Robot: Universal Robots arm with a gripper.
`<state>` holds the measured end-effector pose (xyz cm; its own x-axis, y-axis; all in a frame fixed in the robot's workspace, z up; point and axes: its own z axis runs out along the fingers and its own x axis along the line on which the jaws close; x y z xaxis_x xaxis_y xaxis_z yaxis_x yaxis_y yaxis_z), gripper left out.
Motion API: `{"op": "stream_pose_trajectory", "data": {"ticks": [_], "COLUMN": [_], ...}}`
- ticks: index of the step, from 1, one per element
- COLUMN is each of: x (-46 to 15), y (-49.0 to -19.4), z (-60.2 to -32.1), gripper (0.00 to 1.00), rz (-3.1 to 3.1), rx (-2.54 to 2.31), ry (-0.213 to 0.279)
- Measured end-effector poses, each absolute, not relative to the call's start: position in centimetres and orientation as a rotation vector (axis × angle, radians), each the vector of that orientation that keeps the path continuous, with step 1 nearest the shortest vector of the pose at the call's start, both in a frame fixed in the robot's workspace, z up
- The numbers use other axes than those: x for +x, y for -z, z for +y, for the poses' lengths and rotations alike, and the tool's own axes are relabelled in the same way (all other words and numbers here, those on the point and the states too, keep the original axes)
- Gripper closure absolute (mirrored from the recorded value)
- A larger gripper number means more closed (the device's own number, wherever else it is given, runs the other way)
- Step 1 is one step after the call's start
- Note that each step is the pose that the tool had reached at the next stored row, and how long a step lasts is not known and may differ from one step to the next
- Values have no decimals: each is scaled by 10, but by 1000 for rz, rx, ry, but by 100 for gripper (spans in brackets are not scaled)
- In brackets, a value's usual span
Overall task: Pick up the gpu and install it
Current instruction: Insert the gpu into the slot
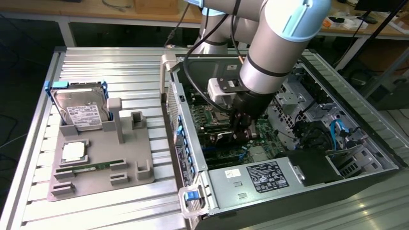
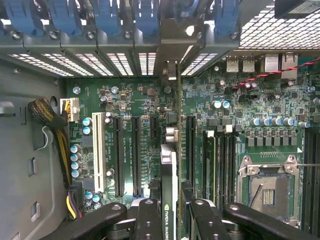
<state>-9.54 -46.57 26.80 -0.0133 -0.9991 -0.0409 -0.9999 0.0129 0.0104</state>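
Clamps the gpu (image 2: 170, 170) edge-on in the end effector (image 2: 175, 207), with the black fingers (image 2: 148, 222) closed against both faces of the card. Holds it upright over the green motherboard (image 2: 125, 100), parallel to the long black expansion slots (image 2: 135, 155) and between two of them, with the empty processor socket (image 2: 270, 187) off to one side. Points its far end at the case's rear wall, just under the row of blue latches (image 2: 145, 15). Cannot tell whether the card's lower edge touches a slot. In the exterior view, reaches down into the open computer case (image 1: 307, 201) lying on its side toward the desk's (image 1: 102, 62) edge on the exterior view's right. Shows, toward the desk's opposite edge, a grey holder (image 1: 128, 158) near the case, with a hard drive (image 1: 80, 108) standing upright at the holder's far corner, a square silver chip (image 1: 73, 152) flat in front of it, and a narrow green memory stick (image 1: 89, 167) lying nearer the front edge.
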Motion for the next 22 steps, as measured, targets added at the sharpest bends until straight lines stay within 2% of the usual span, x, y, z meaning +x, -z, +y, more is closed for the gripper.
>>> {"op": "stream_pose_trajectory", "data": {"ticks": [22], "x": [-96], "y": [-261], "z": [-464], "gripper": [73], "rz": [2220], "rx": [-2192], "ry": [-56]}}
